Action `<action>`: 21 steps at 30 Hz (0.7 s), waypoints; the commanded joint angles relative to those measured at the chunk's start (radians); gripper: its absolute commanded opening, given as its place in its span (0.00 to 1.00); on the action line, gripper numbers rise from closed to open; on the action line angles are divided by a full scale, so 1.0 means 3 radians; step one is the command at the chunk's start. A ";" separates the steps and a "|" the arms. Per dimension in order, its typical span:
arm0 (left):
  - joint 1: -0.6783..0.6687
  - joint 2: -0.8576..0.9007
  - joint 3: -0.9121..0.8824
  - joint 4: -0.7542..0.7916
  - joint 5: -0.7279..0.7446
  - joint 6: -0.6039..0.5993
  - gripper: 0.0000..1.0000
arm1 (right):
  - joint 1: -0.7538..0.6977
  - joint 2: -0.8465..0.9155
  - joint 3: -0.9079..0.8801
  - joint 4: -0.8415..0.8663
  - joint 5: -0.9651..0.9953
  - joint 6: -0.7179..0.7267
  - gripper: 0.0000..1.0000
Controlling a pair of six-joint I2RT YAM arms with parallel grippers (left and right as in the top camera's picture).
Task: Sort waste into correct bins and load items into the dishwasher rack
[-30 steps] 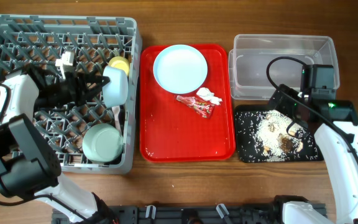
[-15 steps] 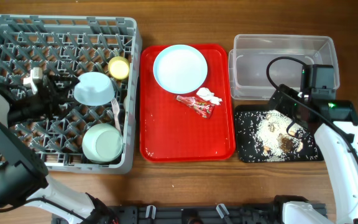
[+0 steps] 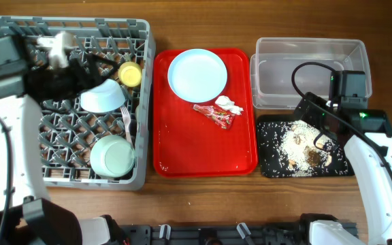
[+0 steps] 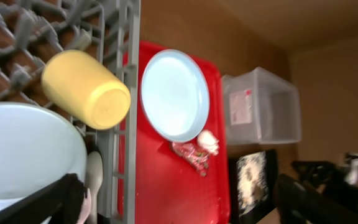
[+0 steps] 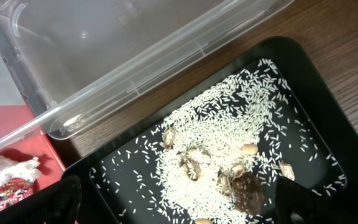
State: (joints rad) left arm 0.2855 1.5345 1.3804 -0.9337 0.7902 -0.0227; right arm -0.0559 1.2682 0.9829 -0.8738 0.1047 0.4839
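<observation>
The grey dishwasher rack holds a light blue bowl, a yellow cup, a pale green bowl and a white fork. My left gripper hovers open just behind the blue bowl, holding nothing. Its wrist view shows the cup and the bowl close below the gripper. A light blue plate, a red wrapper and a white tissue lie on the red tray. My right gripper hangs open over the food scraps in the black tray.
The clear tub stands behind the black tray at the back right, with nothing in it. The right arm's cable loops over the tub's front edge. Bare wooden table runs along the front.
My left gripper opened and let go of the light blue bowl, which now rests tilted in the rack. The left arm has swung up toward the rack's far side. The right arm has not moved.
</observation>
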 commanded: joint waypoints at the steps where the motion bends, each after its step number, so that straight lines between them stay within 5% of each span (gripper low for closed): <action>1: -0.0290 0.0189 -0.0019 0.0055 -0.0921 -0.0303 0.50 | -0.0003 0.0018 0.0033 0.0008 -0.0005 -0.0036 0.99; 2: -0.0341 0.0253 -0.0020 0.0076 -0.1150 -0.0371 0.12 | -0.0003 0.0018 0.0033 0.0008 -0.0006 -0.0034 1.00; 3: -0.0374 0.0327 -0.0023 0.0099 -0.1324 -0.0458 0.04 | -0.0003 0.0018 0.0033 0.0008 -0.0005 -0.0036 1.00; 8: -0.0370 0.0572 -0.0023 0.0280 -0.1410 -0.0512 0.04 | -0.0003 0.0018 0.0033 0.0008 -0.0006 -0.0034 1.00; 21: -0.0767 0.0697 -0.0132 -0.0181 -0.1601 -0.0622 0.04 | -0.0003 0.0018 0.0033 0.0008 -0.0006 -0.0034 1.00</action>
State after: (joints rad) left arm 0.1047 1.7298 1.3605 -0.9806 0.3630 -0.1867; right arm -0.0559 1.2682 0.9829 -0.8738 0.1047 0.4839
